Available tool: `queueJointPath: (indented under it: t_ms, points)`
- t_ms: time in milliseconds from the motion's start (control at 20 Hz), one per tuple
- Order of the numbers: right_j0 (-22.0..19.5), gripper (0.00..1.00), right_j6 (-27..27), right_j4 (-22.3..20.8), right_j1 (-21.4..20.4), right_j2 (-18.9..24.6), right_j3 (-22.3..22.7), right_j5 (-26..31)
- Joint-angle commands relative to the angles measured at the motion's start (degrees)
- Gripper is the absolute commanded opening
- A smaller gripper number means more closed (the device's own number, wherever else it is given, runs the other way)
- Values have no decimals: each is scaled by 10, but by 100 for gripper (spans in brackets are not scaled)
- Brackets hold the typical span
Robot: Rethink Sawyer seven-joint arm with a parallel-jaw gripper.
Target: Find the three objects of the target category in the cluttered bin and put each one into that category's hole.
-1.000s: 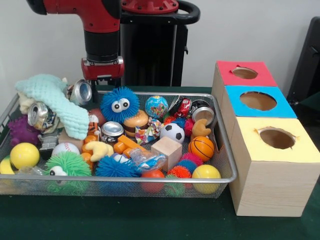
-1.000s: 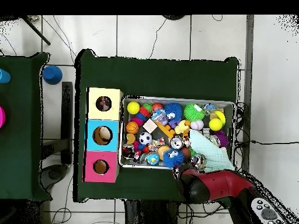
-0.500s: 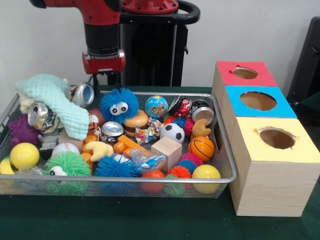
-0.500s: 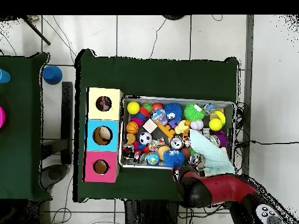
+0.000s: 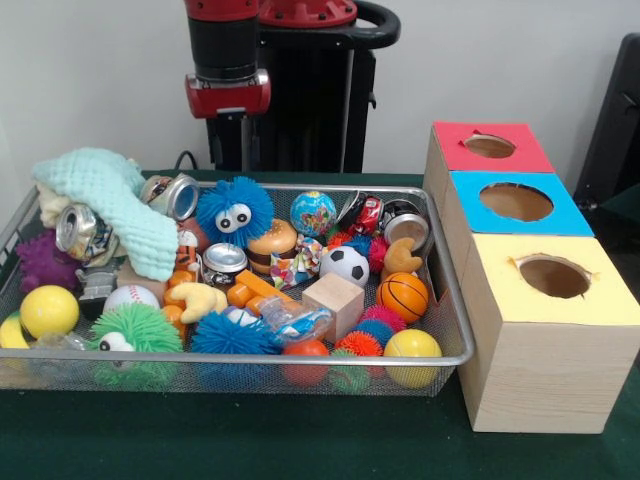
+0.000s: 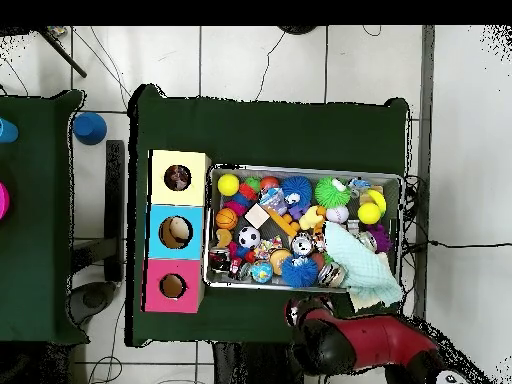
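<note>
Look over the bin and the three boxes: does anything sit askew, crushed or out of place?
Two things stand out. The mint cloth is draped over the toys and, in the overhead view, hangs past the bin's rim. The silver can beside it looks dented. The boxes look orderly.

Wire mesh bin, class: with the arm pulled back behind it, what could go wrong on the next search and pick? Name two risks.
1. The pale green knitted cloth drapes over a crushed silver can and other items, so targets may stay hidden.
2. The wire mesh bin is tightly packed: reaching for the small wooden cube could nudge the orange basketball or the black-and-white soccer ball.
</note>
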Motion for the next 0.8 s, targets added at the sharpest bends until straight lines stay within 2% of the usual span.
queueJointPath:
  t_ms: [50, 300, 500, 800]
  points:
    - [11, 100, 5, 40, -34, 52, 26, 62]
    - [49, 100, 70, 56, -20, 22, 15, 9]
    - [74, 100, 102, 70, -12, 0, 11, -29]
    - [127, 100, 159, 113, -3, -54, 11, -93]
